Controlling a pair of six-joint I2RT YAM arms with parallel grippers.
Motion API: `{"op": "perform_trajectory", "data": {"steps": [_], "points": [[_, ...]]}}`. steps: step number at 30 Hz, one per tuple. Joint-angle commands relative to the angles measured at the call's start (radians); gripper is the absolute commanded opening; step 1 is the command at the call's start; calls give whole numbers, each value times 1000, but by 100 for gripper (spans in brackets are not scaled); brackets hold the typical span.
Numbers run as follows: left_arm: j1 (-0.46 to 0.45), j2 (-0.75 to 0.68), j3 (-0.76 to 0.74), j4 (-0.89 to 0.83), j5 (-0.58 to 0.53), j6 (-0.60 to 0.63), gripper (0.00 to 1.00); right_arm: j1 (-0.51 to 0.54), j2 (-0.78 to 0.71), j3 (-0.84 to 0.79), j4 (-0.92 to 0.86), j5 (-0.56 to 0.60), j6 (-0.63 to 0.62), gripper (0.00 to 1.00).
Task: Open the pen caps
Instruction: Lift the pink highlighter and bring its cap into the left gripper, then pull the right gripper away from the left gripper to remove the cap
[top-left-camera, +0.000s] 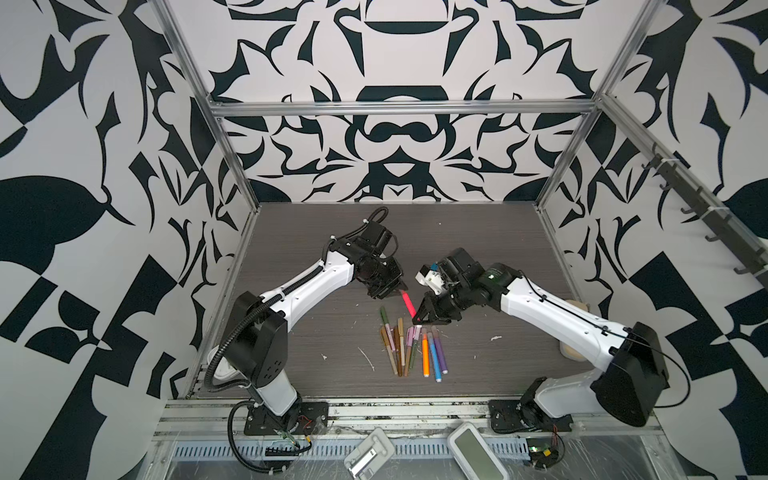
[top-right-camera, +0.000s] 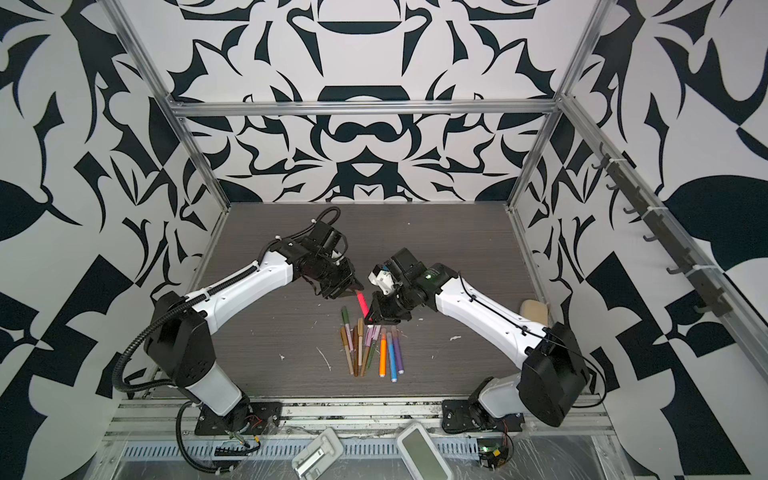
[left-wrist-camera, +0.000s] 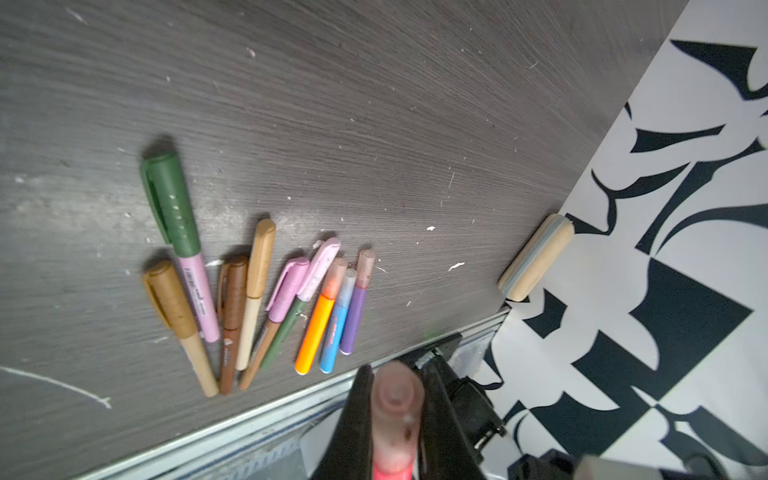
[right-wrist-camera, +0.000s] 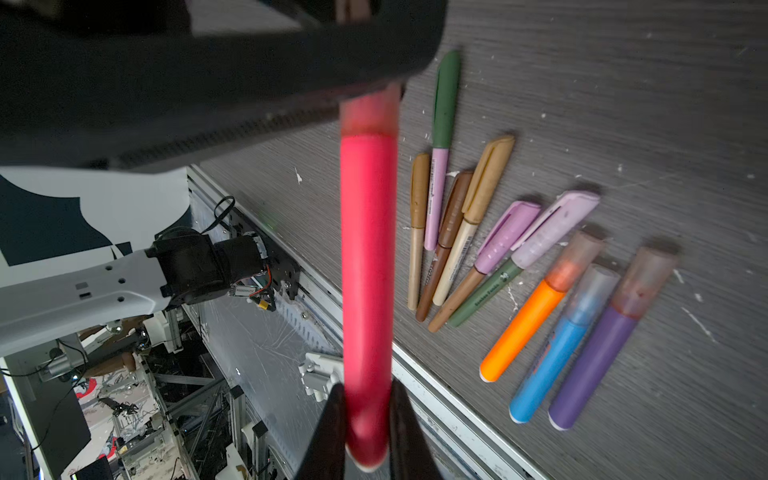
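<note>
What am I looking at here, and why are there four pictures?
A two-armed robot works over a dark table. Two pictures look down from above, side by side. The other two come from small cameras on the arms' wrists. The right gripper holds a pink-red pen by its tail end, and the left gripper pinches its cap. Nine more capped pens lie loose on the table. A tan block rests by the wall.
</note>
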Motion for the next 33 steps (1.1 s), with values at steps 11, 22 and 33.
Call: {"op": "perform_trajectory", "data": {"steps": [11,22,33], "points": [[-6,16,39,-25,4,36,0,-3,4,67,-8,31,-11,25],[-12,17,64,-24,14,36,0,-24,50,81,13,44,-10,26],[31,35,96,-55,-13,84,0,-34,66,75,14,44,-14,0]]}}
